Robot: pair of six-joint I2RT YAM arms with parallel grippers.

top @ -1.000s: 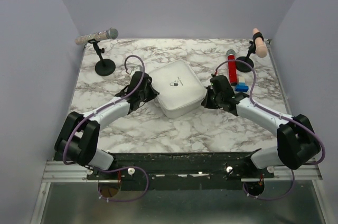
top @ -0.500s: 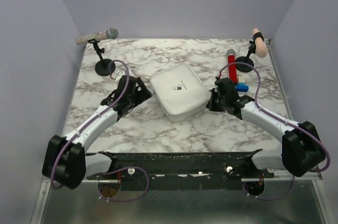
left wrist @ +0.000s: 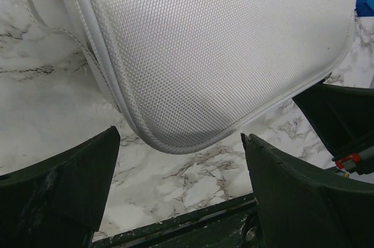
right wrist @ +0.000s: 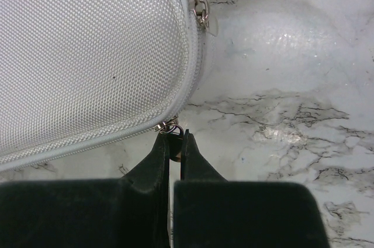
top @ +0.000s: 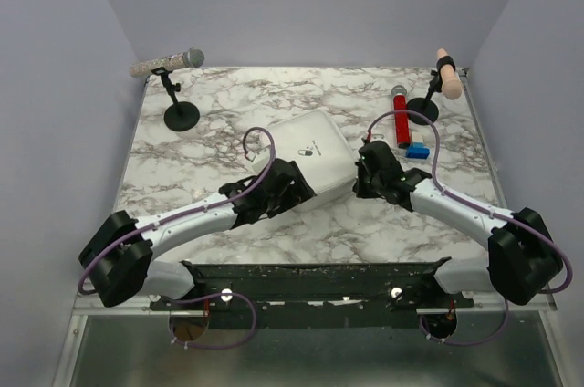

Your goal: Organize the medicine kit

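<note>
The medicine kit [top: 321, 166] lies closed on the marble table [top: 178, 172], about the middle of it, turned at a slant so that one corner points toward the near edge. Its pale woven lid faces up.

The left gripper [left wrist: 180, 138] is at the kit's near-left corner. Its jaws stand wide apart, and in the wrist view the rounded corner of the kit sits in the gap between the two dark fingers [left wrist: 64, 183]. Neither finger is seen pressing on the cover, and the gripper holds nothing. Whether any part of it touches the kit cannot be told.

The right gripper [right wrist: 174, 138] is at the kit's right side, low over the table. Its jaws are closed almost completely, and the tips pinch a small metal zipper pull [right wrist: 172, 126] that hangs from the seam just below the lid's edge. A second zipper pull [right wrist: 201, 9] lies free farther along the same seam, well apart from the fingertips.

To the far right of the kit a red cylinder [top: 401, 120] lies on the table, with a small blue block [top: 418, 151] just beside its near end. A microphone on a black stand [top: 181, 115] is at the far left corner, and another stand [top: 423, 109] at the far right corner carries a pinkish handle.
</note>
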